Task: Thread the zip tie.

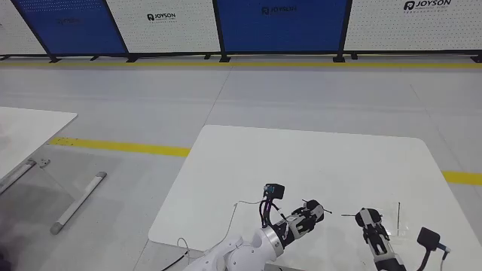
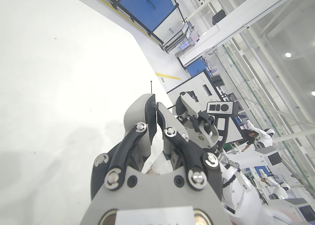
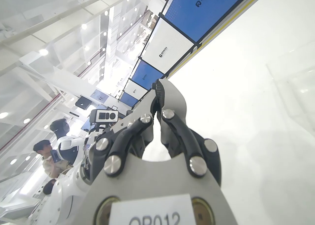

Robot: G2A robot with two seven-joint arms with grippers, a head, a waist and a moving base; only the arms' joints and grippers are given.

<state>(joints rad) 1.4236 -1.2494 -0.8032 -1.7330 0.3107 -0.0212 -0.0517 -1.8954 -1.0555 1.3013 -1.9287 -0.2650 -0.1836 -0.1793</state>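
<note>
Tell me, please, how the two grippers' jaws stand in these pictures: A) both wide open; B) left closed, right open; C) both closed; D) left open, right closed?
C: the left gripper has its pads pressed together in the left wrist view. The right gripper is closed likewise in the right wrist view, with a thin black zip tie sticking out of it in the top view.

The top camera looked down from above the arms, far enough off to take in most of the white table (image 1: 316, 158), the floor and the blue and white panels (image 1: 282, 7) behind. Each wrist camera sat close behind its own fingers and looked along them, low over the table. The left gripper (image 2: 155, 104) faced the right gripper (image 2: 177, 105), whose own camera faced the panels; all three views shared table and panels.
</note>
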